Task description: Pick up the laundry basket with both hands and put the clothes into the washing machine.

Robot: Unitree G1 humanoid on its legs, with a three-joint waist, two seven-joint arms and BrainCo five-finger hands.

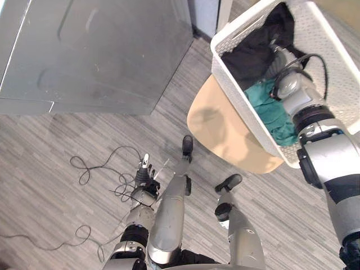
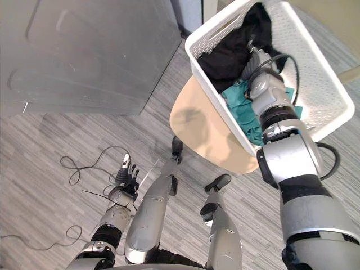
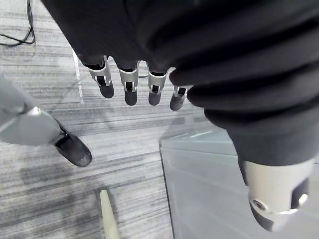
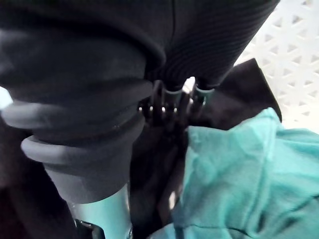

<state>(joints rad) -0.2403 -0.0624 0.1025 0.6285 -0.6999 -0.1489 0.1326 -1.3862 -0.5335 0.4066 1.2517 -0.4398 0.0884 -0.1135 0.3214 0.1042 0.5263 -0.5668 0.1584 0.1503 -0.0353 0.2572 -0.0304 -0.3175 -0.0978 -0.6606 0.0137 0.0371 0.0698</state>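
Where grey planks [image 1: 56,146] spread, basket [image 1: 332,62] tops beige table [image 1: 219,126].

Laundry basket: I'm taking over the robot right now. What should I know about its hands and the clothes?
Left hand: open, hanging low at the robot's side, holding nothing.
Right hand: reaching into the laundry basket, buried among the clothes.
The basket rests on the round beige table, with black clothes and teal clothes inside. The grey washing machine stands to the left.
Done: nothing loaded.
Left: lift the basket with both hands and load the clothes.
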